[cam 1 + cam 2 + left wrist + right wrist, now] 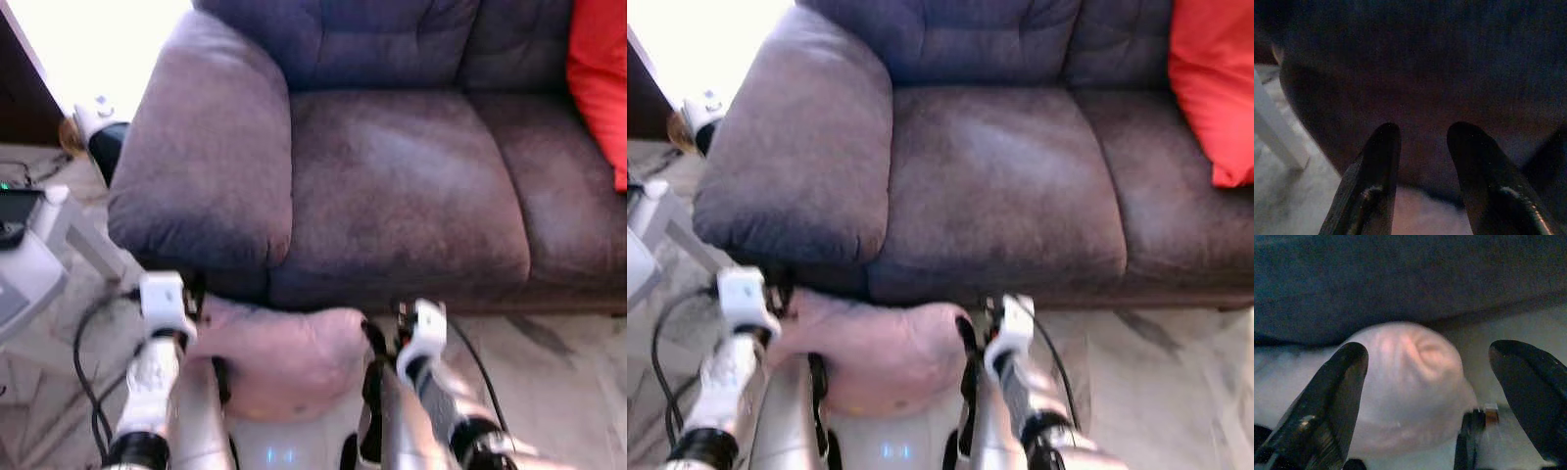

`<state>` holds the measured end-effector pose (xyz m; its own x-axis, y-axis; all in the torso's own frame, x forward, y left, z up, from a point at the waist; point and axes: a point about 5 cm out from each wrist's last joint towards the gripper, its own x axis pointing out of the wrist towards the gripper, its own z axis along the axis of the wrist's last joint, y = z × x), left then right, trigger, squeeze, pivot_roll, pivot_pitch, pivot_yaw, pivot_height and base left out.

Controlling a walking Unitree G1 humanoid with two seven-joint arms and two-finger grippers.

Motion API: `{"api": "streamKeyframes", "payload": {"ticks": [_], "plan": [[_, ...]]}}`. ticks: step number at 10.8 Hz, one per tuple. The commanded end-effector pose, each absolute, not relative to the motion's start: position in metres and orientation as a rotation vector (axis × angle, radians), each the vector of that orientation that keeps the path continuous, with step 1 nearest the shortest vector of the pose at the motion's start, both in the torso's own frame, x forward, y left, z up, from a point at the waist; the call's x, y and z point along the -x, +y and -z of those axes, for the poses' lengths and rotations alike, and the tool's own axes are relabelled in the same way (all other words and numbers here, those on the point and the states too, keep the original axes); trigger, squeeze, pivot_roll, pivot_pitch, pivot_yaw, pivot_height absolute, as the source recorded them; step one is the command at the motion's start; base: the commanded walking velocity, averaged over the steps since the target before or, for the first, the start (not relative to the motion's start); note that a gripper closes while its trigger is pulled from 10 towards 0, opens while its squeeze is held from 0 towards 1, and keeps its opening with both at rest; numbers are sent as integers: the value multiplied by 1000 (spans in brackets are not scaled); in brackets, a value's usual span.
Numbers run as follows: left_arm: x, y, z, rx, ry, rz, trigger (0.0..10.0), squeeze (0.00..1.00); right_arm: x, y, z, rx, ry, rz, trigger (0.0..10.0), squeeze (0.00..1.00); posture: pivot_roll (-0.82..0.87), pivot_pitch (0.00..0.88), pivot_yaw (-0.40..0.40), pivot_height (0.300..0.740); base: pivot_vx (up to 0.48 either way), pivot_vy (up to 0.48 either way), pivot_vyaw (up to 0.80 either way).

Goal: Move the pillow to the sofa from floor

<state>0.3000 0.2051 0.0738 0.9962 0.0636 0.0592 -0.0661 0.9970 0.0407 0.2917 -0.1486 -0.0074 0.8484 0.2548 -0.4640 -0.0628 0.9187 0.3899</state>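
Down on the floor, a soft pink pillow (279, 357) lies right against the front of the purple sofa (392, 186), under the edge of the seat and near the big armrest (201, 157). It sits between the robot's two arms. The right gripper (1427, 377) has its two black fingers spread wide, one on each side of the pillow's puffy end, and they are not squeezing it. The left gripper (1422, 147) is by the other end of the pillow, close under the armrest. Its fingers have a gap between them, but that view is very dark, so it only looks like they hold nothing. A red cushion (1215, 83) rests on the far right of the sofa. A black cable (88, 343) curls on the pale floor (558, 362) beside the left arm.
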Motion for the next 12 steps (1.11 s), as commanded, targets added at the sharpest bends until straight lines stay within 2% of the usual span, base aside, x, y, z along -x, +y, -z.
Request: {"api": "streamKeyframes", "payload": {"ticks": [1, 4, 8, 12], "plan": [[-298, 206, -77, -50, -58, -65, 10000, 0, -291, -151, 8, -357, 532, -164, 10000, 0, 157, 280, -113, 530, 0, 0, 0], [-289, 218, -112, -112, -143, -55, 10000, 0, -304, -143, -4, -305, 519, -222, 10000, 0, 192, 336, -122, 530, 0, 0, 0], [-277, 207, -146, -95, -201, -16, 10000, 0, -314, -127, -14, -287, 496, -279, 10000, 0, 225, 377, -125, 530, 0, 0, 0], [-267, 208, -170, -97, -203, -1, 10000, 0, -310, -120, -10, -249, 505, -263, 10000, 0, 261, 394, -122, 530, 0, 0, 0]]}}
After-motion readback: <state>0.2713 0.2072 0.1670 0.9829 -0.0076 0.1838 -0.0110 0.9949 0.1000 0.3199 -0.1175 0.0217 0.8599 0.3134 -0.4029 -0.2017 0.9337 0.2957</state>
